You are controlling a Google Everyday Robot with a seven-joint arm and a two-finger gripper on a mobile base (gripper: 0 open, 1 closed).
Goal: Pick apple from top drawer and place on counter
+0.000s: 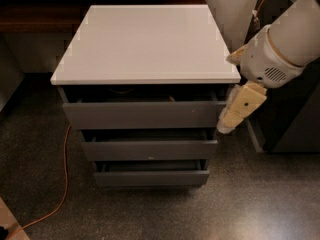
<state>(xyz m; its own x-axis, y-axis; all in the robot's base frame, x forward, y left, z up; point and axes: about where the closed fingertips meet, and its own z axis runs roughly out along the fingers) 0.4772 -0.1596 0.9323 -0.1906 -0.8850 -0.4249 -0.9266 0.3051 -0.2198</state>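
Observation:
The grey cabinet stands in the middle, with the white counter (pixel 147 41) as its top slab. The top drawer (pixel 142 114) is pulled out a little and shows a narrow dark gap under the counter's front edge. The apple is hidden; nothing red shows in the gap. My gripper (pixel 226 125) hangs from the white arm (pixel 280 51) at the right. It points down and to the left and sits at the right end of the top drawer's front, just below the counter's right front corner.
Two shallower grey drawers (pixel 150 149) below are also slightly pulled out. An orange cable (pixel 65 179) runs over the speckled floor at the left. A dark cabinet (pixel 295 124) stands close on the right, behind the arm. A dark wooden shelf (pixel 30 19) is at the back left.

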